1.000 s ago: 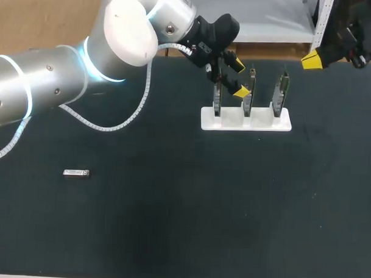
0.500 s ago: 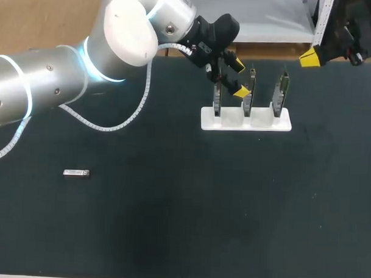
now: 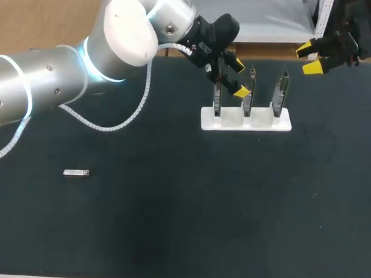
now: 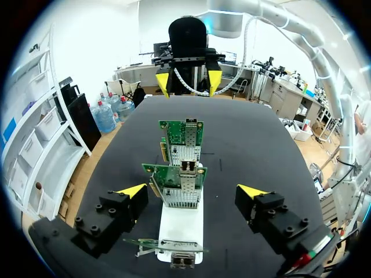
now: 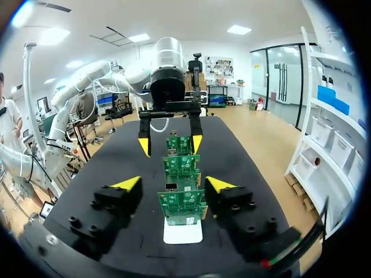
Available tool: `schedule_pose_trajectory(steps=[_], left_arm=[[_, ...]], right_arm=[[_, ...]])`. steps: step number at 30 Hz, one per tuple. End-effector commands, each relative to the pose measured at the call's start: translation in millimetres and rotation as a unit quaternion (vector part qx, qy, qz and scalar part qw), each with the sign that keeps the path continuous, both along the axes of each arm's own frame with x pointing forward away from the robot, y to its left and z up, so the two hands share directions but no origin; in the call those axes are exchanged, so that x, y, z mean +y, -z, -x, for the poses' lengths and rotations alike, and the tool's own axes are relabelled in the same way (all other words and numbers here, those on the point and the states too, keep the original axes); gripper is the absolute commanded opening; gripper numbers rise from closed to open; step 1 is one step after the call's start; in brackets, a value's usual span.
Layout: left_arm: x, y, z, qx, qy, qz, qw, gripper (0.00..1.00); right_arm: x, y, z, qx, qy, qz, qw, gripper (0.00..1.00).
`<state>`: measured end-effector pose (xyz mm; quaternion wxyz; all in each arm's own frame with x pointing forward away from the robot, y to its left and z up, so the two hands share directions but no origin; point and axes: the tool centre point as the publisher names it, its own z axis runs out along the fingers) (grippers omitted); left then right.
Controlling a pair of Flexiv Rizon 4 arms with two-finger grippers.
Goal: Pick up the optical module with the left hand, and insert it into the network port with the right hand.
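Head view: the dark matte tabletop carries two things. The optical module is a small slim metallic bar, lying flat on the left part of the tabletop, well apart from everything else. On the far right-of-middle part sits a white holder with three green network cards standing on edge in a row. The silver left arm comes in from the left with a white coiled cable. The left fingers are spread apart by the leftmost card, holding nothing. The right fingers hang at the far right edge, also apart and empty. The module shows in this view only. Left wrist view: the left fingers stand wide, and the row of cards runs ahead between them on the holder. The nearest card is edge-on under the gripper. A metal network port sits at the upper edge of the middle card, a detail too small to tell from above. The right fingers face back from beyond the row's far end. Right wrist view: the same row from the other end. The right fingers are open, with the cards ahead. The left fingers have their tips to either side of the farthest card.
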<state>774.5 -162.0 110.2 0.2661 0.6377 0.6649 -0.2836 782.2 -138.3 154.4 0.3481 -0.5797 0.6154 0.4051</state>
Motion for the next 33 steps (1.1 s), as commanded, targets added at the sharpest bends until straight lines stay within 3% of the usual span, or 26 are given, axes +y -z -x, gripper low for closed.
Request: schedule_pose_trajectory(steps=[1,12,21,31,33], left_arm=[[1,-5.1,-2.0,-0.001,-0.001,-0.003,1.0,1.0],[10,-31.0,-6.1,-0.021,-0.006,0.009,1.0,1.0],[34,-59.5,-4.5,-0.058,-0.005,0.014,0.998,1.0],[93,-68.8,2.3,-0.107,-0.014,-0.053,0.993,1.0],[107,-68.5,4.6,-0.104,-0.015,-0.064,0.992,1.0]], right_arm=[[0,0,2.0,-0.001,0.002,0.001,1.0,1.0],[0,0,2.0,-0.001,0.002,0.001,1.0,1.0],[0,0,2.0,-0.001,0.002,0.001,1.0,1.0],[0,0,2.0,-0.001,0.002,0.001,1.0,1.0],[0,0,2.0,-0.001,0.002,0.001,1.0,1.0]])
